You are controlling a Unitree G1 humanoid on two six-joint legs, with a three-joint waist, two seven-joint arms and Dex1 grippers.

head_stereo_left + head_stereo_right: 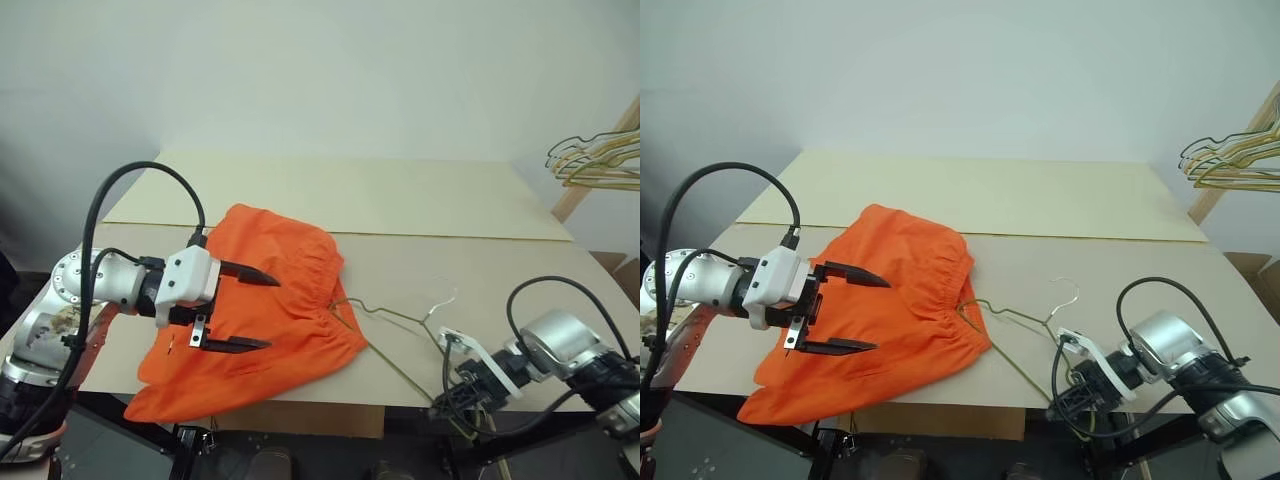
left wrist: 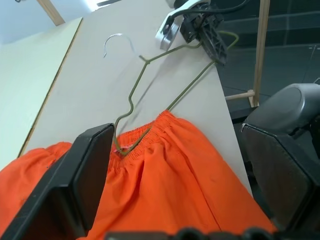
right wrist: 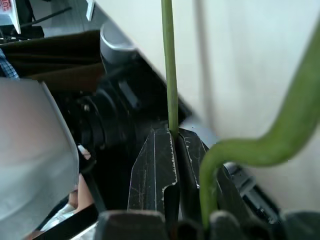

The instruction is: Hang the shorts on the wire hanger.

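Head stereo pair: high, angled down over beige table (image 1: 450, 270); left wrist camera: close above bright orange fabric shorts (image 2: 175, 195); right wrist camera: against thin olive-gold wire hanger (image 3: 170, 75), shared by all

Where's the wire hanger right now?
The hanger lies on the table's front right, one end tucked into the shorts' waistband, the other pinched in the right hand.

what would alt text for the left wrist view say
An olive wire hanger lies on a pale table, one end tucked into the waistband of orange shorts, its far corner clamped in the right gripper at the table edge. The left gripper's open jaws frame the shorts.
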